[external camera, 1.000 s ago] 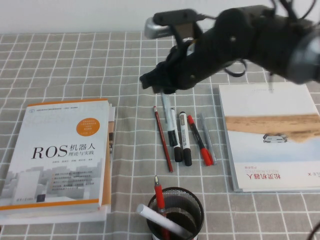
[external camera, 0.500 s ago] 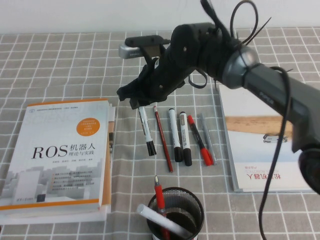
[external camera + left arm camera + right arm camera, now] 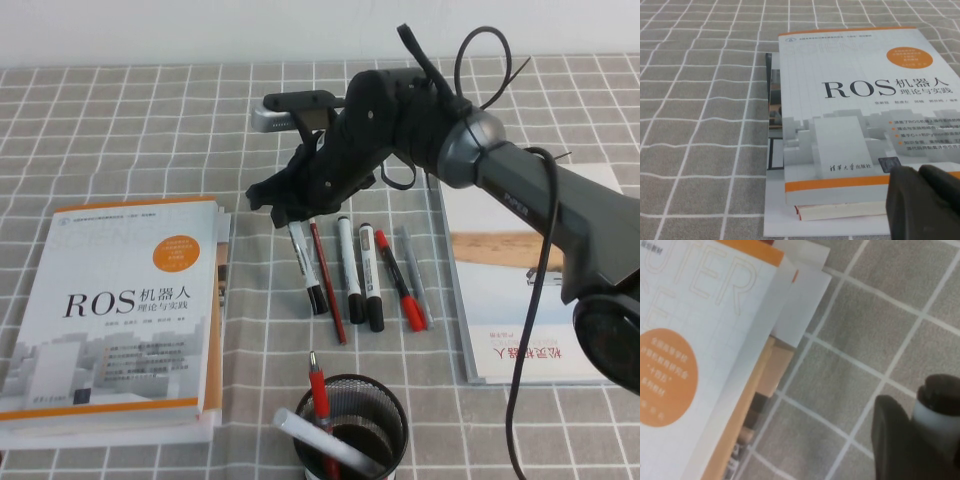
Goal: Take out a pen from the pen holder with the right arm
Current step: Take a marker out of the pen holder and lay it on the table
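On your grey checked tabletop (image 3: 120, 130), the right tool (image 3: 292, 212) is clamped on a white marker (image 3: 305, 258) beside the laid-out pens (image 3: 365, 275), away from the pen holder (image 3: 352, 425). The left tool (image 3: 922, 197) hovers short of the ROS book (image 3: 850, 125); you cannot tell its grip.

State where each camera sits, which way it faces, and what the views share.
High view: raised on the robot's side, angled down at the table; the right arm reaches in, right pincer shut on a marker beside the laid-out pens.
Left wrist view: on the left wrist, facing down at the ROS book; left pincer short of the book.
Right wrist view: on the right wrist, facing down at table and book corner; right pincer and marker show.
Shared: the ROS book, in all three.
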You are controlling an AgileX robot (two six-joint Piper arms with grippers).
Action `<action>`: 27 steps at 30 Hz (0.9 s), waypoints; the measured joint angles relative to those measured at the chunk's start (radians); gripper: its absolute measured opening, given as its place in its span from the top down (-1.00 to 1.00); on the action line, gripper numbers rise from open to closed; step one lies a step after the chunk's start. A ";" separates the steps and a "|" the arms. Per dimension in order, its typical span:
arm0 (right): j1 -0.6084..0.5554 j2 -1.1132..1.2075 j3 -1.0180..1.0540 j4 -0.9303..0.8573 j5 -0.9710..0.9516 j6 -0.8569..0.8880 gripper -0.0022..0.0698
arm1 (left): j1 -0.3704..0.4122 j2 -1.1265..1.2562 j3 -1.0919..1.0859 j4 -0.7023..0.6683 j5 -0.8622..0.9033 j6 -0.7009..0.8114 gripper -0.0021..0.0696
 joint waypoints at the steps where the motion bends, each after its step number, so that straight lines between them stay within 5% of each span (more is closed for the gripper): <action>1: 0.000 0.000 0.000 0.000 -0.002 0.000 0.67 | 0.000 0.000 0.000 0.000 0.000 0.000 0.95; 8: -0.004 0.009 0.000 -0.004 -0.016 0.000 0.26 | 0.000 0.000 0.000 0.000 0.000 0.000 0.95; 15: -0.010 0.005 0.000 -0.008 -0.012 0.000 0.14 | 0.000 0.000 0.000 0.000 0.000 0.000 0.95; 20: -0.012 -0.049 0.000 -0.045 0.080 0.000 0.34 | 0.000 0.000 0.000 0.000 0.000 0.000 0.95; 24: -0.004 -0.149 0.048 -0.077 0.122 -0.012 0.77 | 0.000 0.000 0.000 0.000 0.000 0.000 0.95; 27: -0.001 -0.251 0.130 -0.088 0.124 -0.021 0.92 | 0.000 0.000 0.000 0.000 0.000 0.000 0.95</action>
